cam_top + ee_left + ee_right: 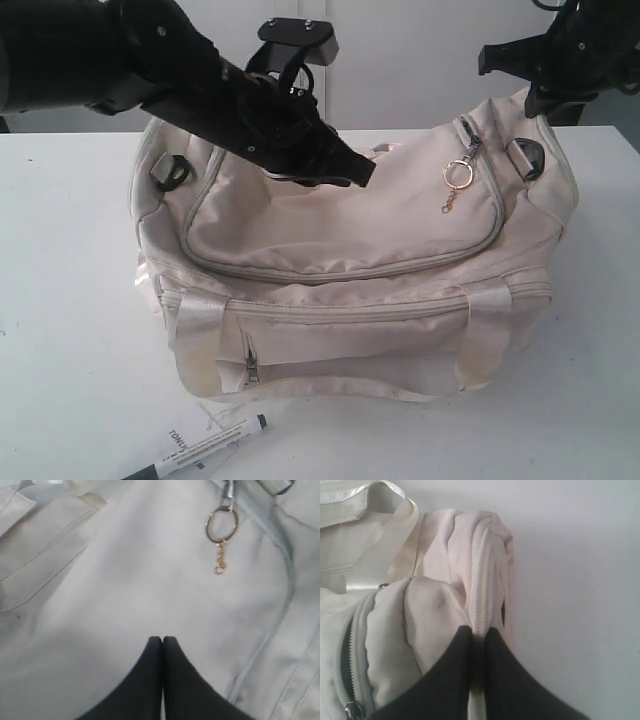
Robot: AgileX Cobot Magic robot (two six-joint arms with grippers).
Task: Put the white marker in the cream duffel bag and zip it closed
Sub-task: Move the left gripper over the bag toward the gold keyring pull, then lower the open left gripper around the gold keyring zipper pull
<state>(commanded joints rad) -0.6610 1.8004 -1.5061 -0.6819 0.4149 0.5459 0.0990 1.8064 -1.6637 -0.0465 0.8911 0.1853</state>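
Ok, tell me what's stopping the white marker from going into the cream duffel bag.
The cream duffel bag itself: its top flap looks zipped shut, pull up by the gold keychain. The white marker lies on the table in front; nothing else visible intervenes.

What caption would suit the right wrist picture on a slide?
Right pincer pinching a ridged fold of the cream bag beside the white table.
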